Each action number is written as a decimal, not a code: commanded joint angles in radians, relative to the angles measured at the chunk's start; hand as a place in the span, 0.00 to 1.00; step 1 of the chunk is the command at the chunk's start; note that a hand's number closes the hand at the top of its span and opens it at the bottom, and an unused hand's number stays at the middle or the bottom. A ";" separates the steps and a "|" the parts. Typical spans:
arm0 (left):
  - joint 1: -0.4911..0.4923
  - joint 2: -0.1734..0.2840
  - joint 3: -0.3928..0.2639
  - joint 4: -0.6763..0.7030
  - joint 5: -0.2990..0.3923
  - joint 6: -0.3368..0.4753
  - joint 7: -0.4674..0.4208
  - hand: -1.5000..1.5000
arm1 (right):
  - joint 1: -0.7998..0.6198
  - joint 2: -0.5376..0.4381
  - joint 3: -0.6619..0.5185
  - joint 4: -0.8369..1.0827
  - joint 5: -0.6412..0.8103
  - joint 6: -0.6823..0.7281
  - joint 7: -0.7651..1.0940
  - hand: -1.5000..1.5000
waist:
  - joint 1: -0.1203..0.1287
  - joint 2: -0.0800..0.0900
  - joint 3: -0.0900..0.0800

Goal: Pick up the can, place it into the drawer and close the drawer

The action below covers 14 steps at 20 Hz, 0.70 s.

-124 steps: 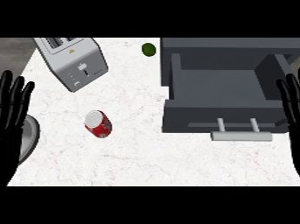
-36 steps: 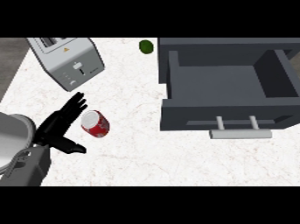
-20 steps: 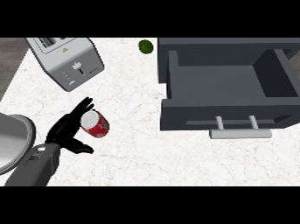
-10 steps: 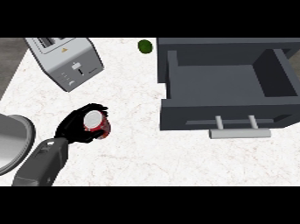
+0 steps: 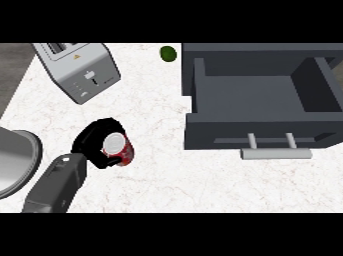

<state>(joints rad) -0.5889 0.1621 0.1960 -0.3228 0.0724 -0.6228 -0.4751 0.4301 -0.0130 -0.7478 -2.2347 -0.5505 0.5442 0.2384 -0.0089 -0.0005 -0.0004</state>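
The left hand (image 5: 94, 145) is curling its fingers around the red can (image 5: 118, 149) standing on the white counter (image 5: 166, 180), well left of the open grey drawer (image 5: 266, 97), apparently readying a lift toward it.

On the white marbled counter (image 5: 174, 170), my black left hand (image 5: 93, 142) is curling round the red can with the silver top (image 5: 119, 149), which is sitting well left of the open grey drawer (image 5: 266, 97). The silver toaster (image 5: 82, 70) is standing behind the can, the small green fruit (image 5: 167, 53) is lying just beside the drawer's back left corner, and the round grey metal pan (image 5: 4, 160) is lying left of the can.
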 commanded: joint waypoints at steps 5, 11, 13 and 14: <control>0.050 -0.079 0.164 -0.080 0.135 0.359 -0.101 1.00 | 0.017 0.012 -0.012 0.002 0.002 0.013 -0.006 0.00 | 0.021 -0.009 0.002; 0.018 -0.145 0.121 -0.335 0.176 0.478 0.060 1.00 | 0.030 -0.042 -0.038 -0.038 -0.085 -0.031 0.033 0.00 | 0.022 -0.011 0.002; 0.113 -0.139 0.080 -0.483 0.178 0.445 0.106 1.00 | 0.031 0.012 0.009 -0.081 -0.027 -0.051 0.040 0.00 | 0.023 -0.009 0.002; 0.055 -0.160 0.061 -0.506 0.188 0.538 0.144 1.00 | 0.038 0.012 -0.005 -0.060 -0.024 -0.042 0.028 0.00 | 0.022 -0.011 0.002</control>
<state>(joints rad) -0.5308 0.0319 0.2965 -0.6712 0.2406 -0.1865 -0.4163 0.4666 -0.0077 -0.7533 -2.2811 -0.5776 0.5133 0.2538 0.0130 -0.0105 0.0015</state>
